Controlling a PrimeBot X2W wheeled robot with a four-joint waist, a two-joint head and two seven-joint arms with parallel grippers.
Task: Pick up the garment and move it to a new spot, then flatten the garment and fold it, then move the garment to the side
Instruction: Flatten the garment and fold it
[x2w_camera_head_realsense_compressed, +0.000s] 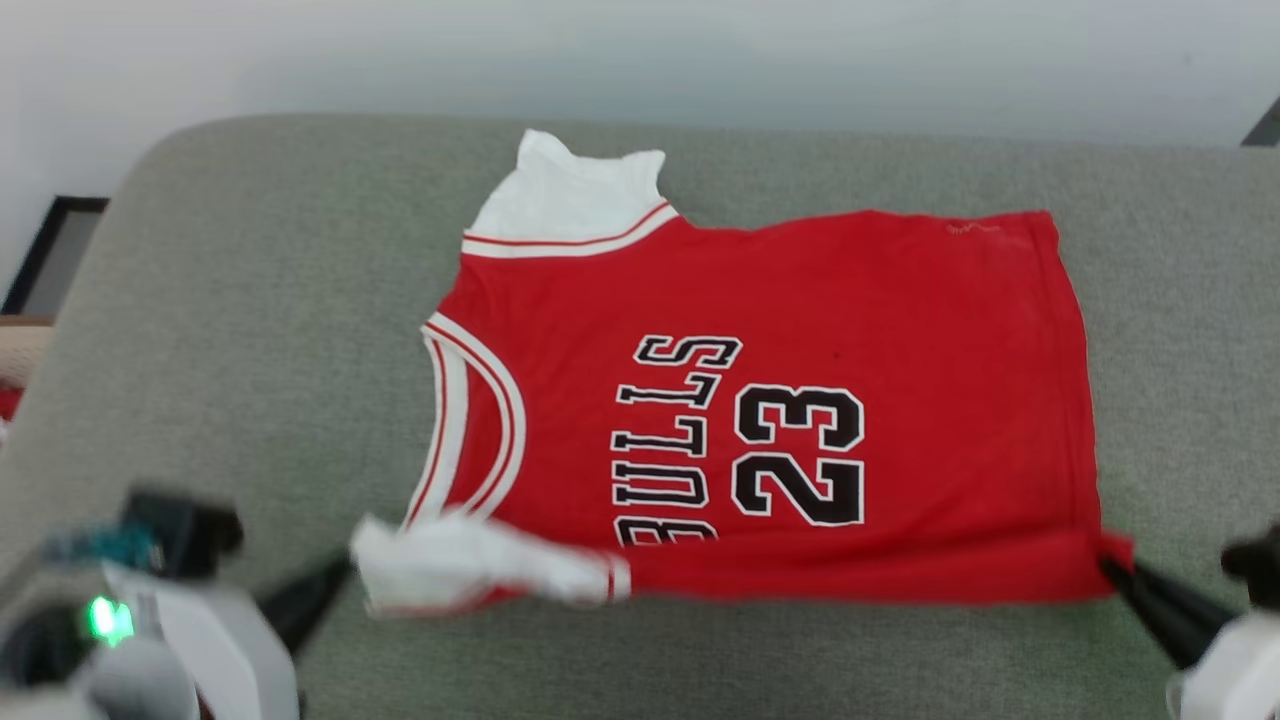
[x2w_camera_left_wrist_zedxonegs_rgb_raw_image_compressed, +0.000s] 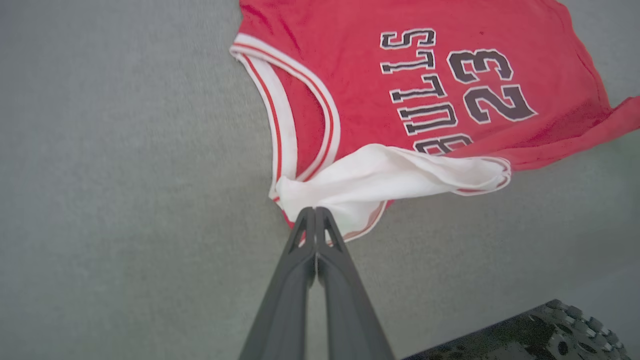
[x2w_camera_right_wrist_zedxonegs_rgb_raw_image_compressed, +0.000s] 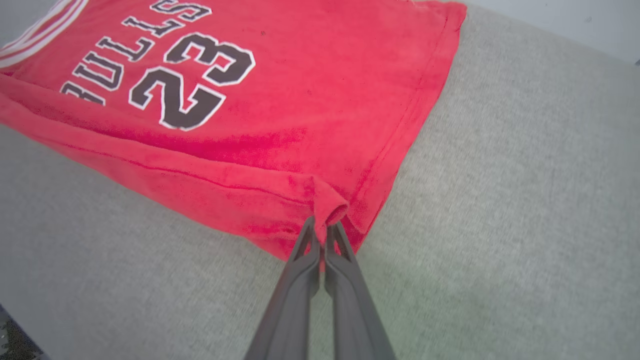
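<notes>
Garment (x2w_camera_head_realsense_compressed: 800, 300) laid flat at centre of grey cushion (x2w_camera_head_realsense_compressed: 250, 300), left tool (x2w_camera_left_wrist_zedxonegs_rgb_raw_image_compressed: 316, 212) clamped on white sleeve (x2w_camera_left_wrist_zedxonegs_rgb_raw_image_compressed: 380, 170), right tool (x2w_camera_right_wrist_zedxonegs_rgb_raw_image_compressed: 322, 226) clamped on red hem corner (x2w_camera_right_wrist_zedxonegs_rgb_raw_image_compressed: 331, 205), edge at cushion front raised; relocation and flattening judged complete, folding just begun, move aside outstanding.

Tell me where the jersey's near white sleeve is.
In the head view, the sleeve sits at the lower-left corner of the jersey on the grey cushion, bunched just below the striped neckline and pinched by the left gripper.

garment (x2w_camera_head_realsense_compressed: 900, 300): red, white sleeves, striped trim, black lettering | cushion (x2w_camera_head_realsense_compressed: 250, 330): grey-green
</notes>
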